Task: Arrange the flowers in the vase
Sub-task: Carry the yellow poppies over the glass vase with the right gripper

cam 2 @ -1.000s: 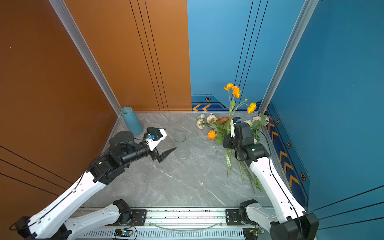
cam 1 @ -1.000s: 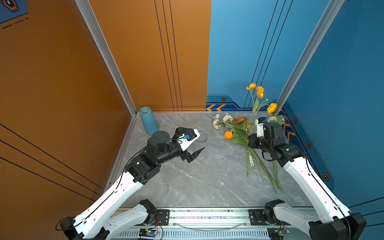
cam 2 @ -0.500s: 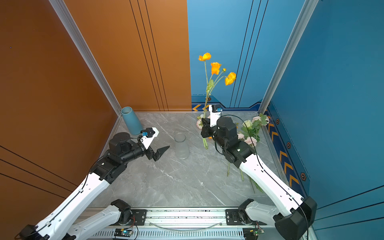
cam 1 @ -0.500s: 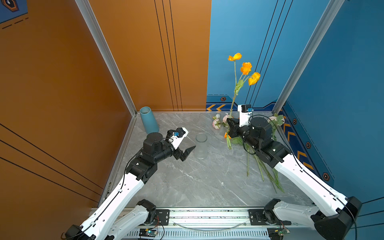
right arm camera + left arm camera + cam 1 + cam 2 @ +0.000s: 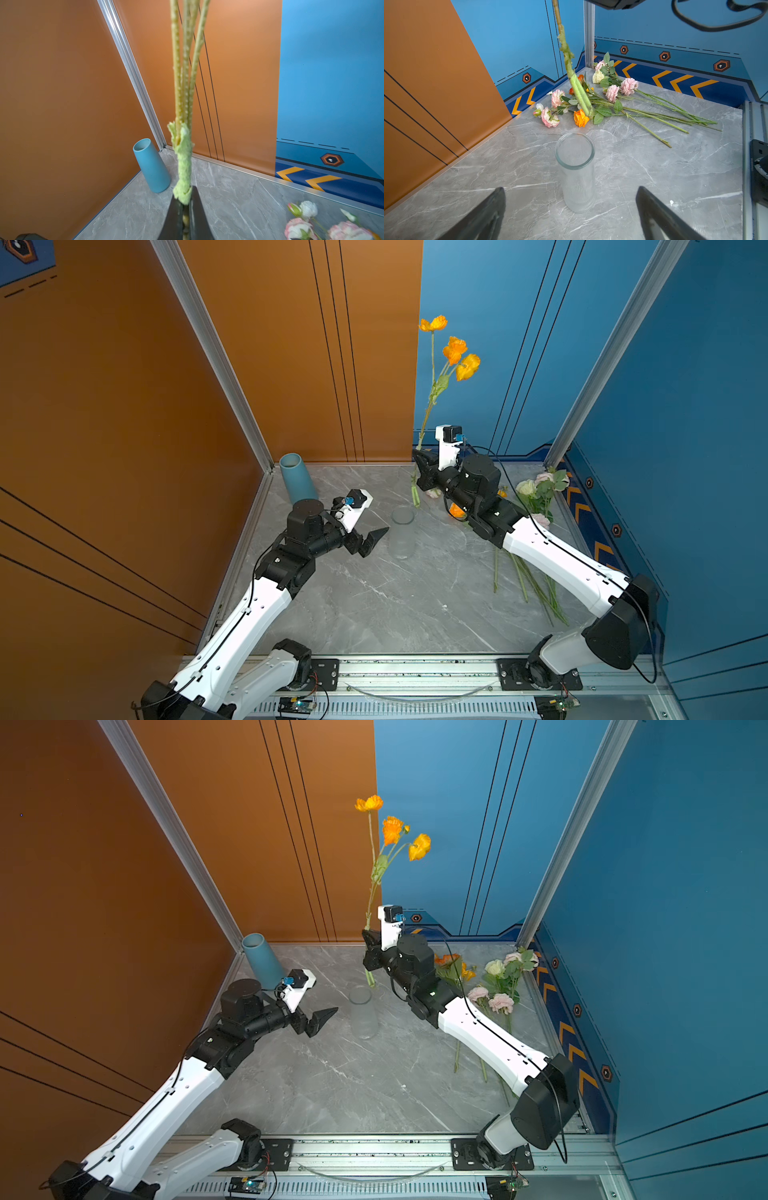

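Right gripper (image 5: pixel 418 462), seen in both top views, is clamping shut on the green stalk of the orange flower sprig (image 5: pixel 429 404). It is holding the sprig nearly upright, with three orange blooms reaching high against the back wall. The sprig's lower end is hanging in the air just beyond the rim of the glass vase (image 5: pixel 402 536) (the tip is outside the mouth). The left gripper (image 5: pixel 371 541) is hovering beside the glass vase with its jaws standing wide apart, gripping nothing. The remaining flowers (image 5: pixel 537 494), pink, cream and orange, are lying in a loose pile on the grey marble table (image 5: pixel 374 605) at the right, partly under the right arm. A blue vase (image 5: pixel 297 480) is standing in the far left corner.

From the left wrist view, the two dark fingers (image 5: pixel 488 212) are flanking the glass vase (image 5: pixel 577 176), each well apart from it. The vase is standing upright. The held stalk (image 5: pixel 571 68) is dangling beyond its mouth, in front of the pile of flowers (image 5: pixel 612 99).

From the right wrist view, the right gripper's fingers (image 5: pixel 176 216) are pressing together on the stalk (image 5: pixel 184 162), with a pale green leaf wrap just above their tips. The blue vase (image 5: pixel 152 166) is standing behind, and pink blooms (image 5: pixel 301 226) are showing at one corner.
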Controlling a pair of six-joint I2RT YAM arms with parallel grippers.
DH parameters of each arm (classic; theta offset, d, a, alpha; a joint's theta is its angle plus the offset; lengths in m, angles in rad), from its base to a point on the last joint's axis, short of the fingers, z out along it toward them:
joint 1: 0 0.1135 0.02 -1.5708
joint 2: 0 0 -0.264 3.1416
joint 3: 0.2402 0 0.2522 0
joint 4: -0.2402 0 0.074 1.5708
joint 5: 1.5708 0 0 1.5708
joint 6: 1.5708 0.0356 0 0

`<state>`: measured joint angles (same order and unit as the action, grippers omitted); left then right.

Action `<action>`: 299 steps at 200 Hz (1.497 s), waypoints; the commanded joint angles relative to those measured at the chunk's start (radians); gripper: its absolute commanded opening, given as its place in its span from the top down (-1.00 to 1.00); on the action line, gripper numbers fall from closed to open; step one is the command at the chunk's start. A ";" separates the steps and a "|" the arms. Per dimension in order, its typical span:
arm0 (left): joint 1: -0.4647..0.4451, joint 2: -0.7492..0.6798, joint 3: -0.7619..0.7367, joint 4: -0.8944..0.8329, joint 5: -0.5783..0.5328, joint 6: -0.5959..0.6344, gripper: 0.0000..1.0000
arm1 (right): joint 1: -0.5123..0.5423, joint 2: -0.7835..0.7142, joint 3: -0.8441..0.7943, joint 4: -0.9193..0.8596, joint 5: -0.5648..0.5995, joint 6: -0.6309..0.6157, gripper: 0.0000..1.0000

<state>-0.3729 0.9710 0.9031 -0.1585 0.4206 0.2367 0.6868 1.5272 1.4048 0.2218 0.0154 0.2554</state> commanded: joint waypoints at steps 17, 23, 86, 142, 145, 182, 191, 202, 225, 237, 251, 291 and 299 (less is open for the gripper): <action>0.008 -0.001 -0.007 0.025 0.023 -0.010 -0.96 | 0.043 0.058 0.022 0.153 -0.070 -0.007 1.00; 0.008 -0.002 -0.007 0.025 0.023 -0.010 -0.96 | 0.046 0.063 0.022 0.156 -0.070 -0.007 1.00; 0.014 -0.005 -0.003 0.019 0.027 -0.009 -0.96 | 0.069 0.085 -0.033 0.216 -0.098 -0.031 1.00; 0.017 -0.005 -0.006 0.020 0.027 -0.007 -0.96 | 0.088 0.101 -0.080 0.208 -0.061 -0.098 1.00; 0.018 -0.004 -0.004 0.021 0.028 -0.007 -0.96 | 0.089 0.100 -0.085 0.208 -0.058 -0.101 1.00; 0.018 0.000 -0.005 0.022 0.039 -0.008 -0.96 | 0.091 0.097 -0.127 0.195 -0.053 -0.131 1.00; 0.018 0.001 -0.005 0.022 0.041 -0.009 -0.96 | 0.091 0.095 -0.146 0.205 -0.043 -0.139 1.00; 0.017 0.004 -0.005 0.023 0.044 -0.009 -0.96 | 0.092 0.092 -0.173 0.229 -0.031 -0.142 1.00; 0.018 0.007 -0.006 0.023 0.044 -0.010 -0.96 | 0.091 0.092 -0.208 0.243 -0.036 -0.155 1.00; 0.018 0.009 -0.004 0.022 0.044 -0.010 -0.96 | 0.091 0.092 -0.226 0.245 -0.039 -0.156 1.00; 0.018 0.012 -0.005 0.021 0.045 -0.010 -0.96 | 0.093 0.088 -0.265 0.266 -0.036 -0.152 1.00; 0.017 0.020 -0.004 0.023 0.058 -0.013 -0.96 | 0.096 0.077 -0.357 0.294 -0.013 -0.148 1.00; 0.018 0.021 -0.005 0.024 0.062 -0.014 -0.96 | 0.096 0.075 -0.372 0.298 -0.008 -0.149 1.00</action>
<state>-0.3645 0.9863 0.9031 -0.1455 0.4400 0.2371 0.7780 1.6199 1.0691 0.4759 -0.0242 0.1200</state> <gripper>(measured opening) 0.979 0.052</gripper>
